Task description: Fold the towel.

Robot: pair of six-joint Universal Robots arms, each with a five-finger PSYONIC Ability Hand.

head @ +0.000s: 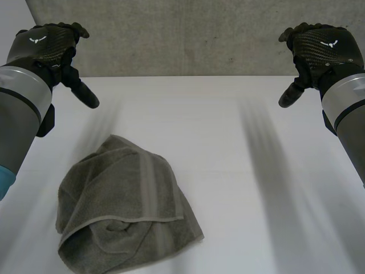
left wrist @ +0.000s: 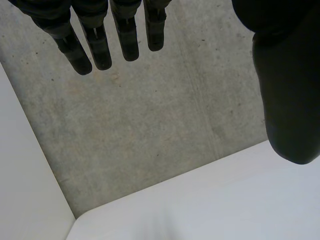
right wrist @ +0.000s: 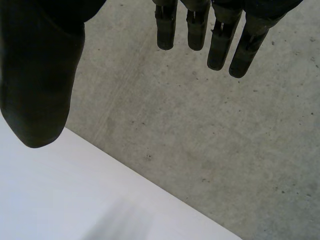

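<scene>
Left hand (head: 48,48) hangs in the air beyond the towel's (head: 122,200) far side, clear of the cloth. Its own wrist view shows the fingers (left wrist: 127,35) straight and slightly spread, blunt black rods with ribbed segments. The thick rounded thumb (left wrist: 287,100) stands apart from them, with nothing held between. Right hand (head: 319,48) is raised well apart from the towel, off past its far right, in a mirrored pose: its fingers (right wrist: 220,42) are straight, its thumb (right wrist: 37,85) is wide of them, and it holds nothing. Both hands have a glossy carbon-weave back with a small white mark, and each ends a smooth grey arm.

The towel lies untouched on the white table (head: 228,171), a loose rumpled heap of grey-green terry with a soft looped nap. Its outline is roughly a rounded wedge, narrow at the far end and broad at the near end. A flatter woven band runs lengthwise down the upper layer. A stitched hem crosses the near part in a shallow curve, where that layer laps over bunched folds beneath. The table around the towel is matte and smooth, and the left wrist view shows one rounded corner. Beyond the towel, past the table's far edge, is a concrete surface (head: 182,34), rough, grey and speckled
</scene>
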